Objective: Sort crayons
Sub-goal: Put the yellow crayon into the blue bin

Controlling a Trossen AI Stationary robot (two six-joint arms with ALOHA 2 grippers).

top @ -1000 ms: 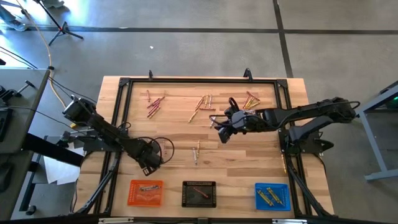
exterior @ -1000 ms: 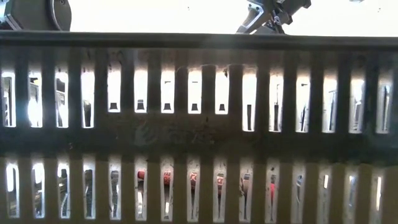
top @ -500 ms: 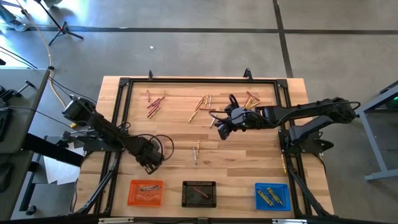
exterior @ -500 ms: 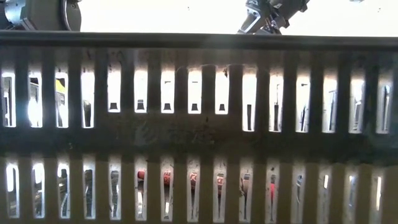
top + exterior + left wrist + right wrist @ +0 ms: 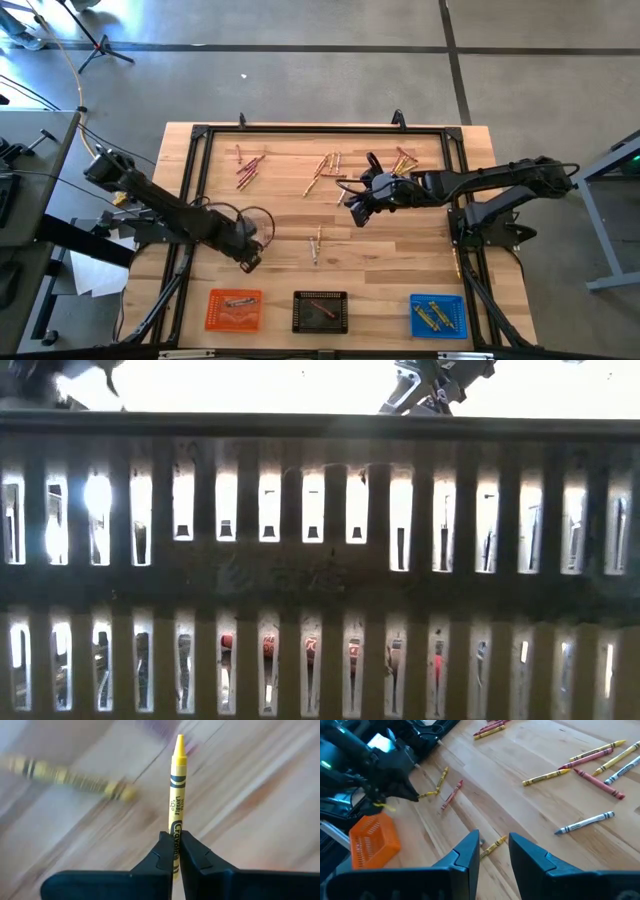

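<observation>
Left pincer (image 5: 172, 851) is clamping a yellow crayon (image 5: 176, 795) by its lower end, the fingers closed tight on the wrapper and the stick projecting straight forward, tip leading, along the pincer's own line. In the high view this left pincer (image 5: 247, 259) is sitting over the near-left part of the desk (image 5: 380, 260), just above the orange tray (image 5: 234, 309).

The relation governing the coming move, as judged: the held crayon is yellow, and yellow crayons are lying in the blue tray (image 5: 438, 316) at the near-right corner, well apart from this pincer, with the black tray (image 5: 320, 311) standing between. The carry is therefore looking like a lift up and in towards mid-desk, to hand over to the right pincer.

Right pincer (image 5: 492, 851) is standing part open and holding nothing. It is hovering over mid-desk, right of centre. A loose yellow crayon (image 5: 493, 845) is lying on the wood just beyond its fingertips. Further crayons are lying scattered towards the far side: a far-left cluster (image 5: 247, 167), a far-centre cluster (image 5: 325, 170) and a far-right group (image 5: 403, 158). The right arm is nearer the latter two, the left arm nearer the first.

The low view is showing little besides slatted tray wall.
</observation>
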